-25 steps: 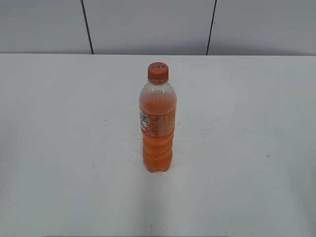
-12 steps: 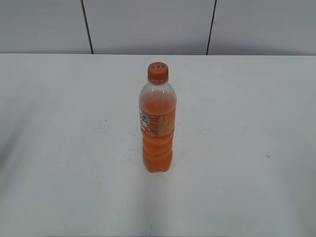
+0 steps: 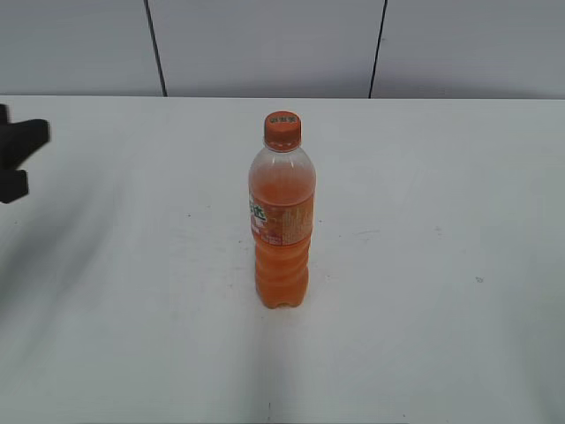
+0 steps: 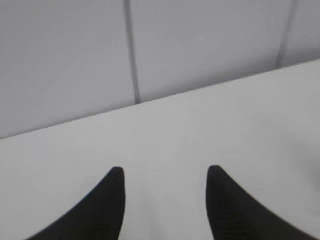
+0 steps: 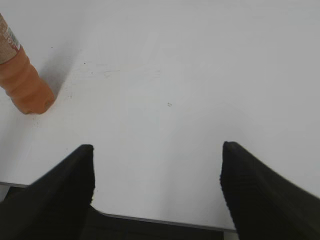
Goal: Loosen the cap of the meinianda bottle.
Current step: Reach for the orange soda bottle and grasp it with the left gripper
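The meinianda bottle (image 3: 282, 230) stands upright in the middle of the white table, with orange drink, an orange label band and the orange ribbed cap (image 3: 282, 129) on top. My left gripper (image 3: 19, 159) shows as black fingertips at the far left edge, well left of the bottle. In the left wrist view it (image 4: 165, 172) is open and empty, facing the table's far edge and the wall; the bottle is out of that view. My right gripper (image 5: 157, 147) is open and empty near the table's front edge. The bottle's lower body (image 5: 22, 80) shows at the upper left there.
The white table (image 3: 424, 265) carries only faint scuff marks and small dark specks. A grey panelled wall (image 3: 265, 44) with dark seams stands behind it. The table's front edge (image 5: 160, 220) runs just under the right gripper.
My left gripper has come into the exterior view at the far left edge, where only its shadow showed before. The bottle has not moved.
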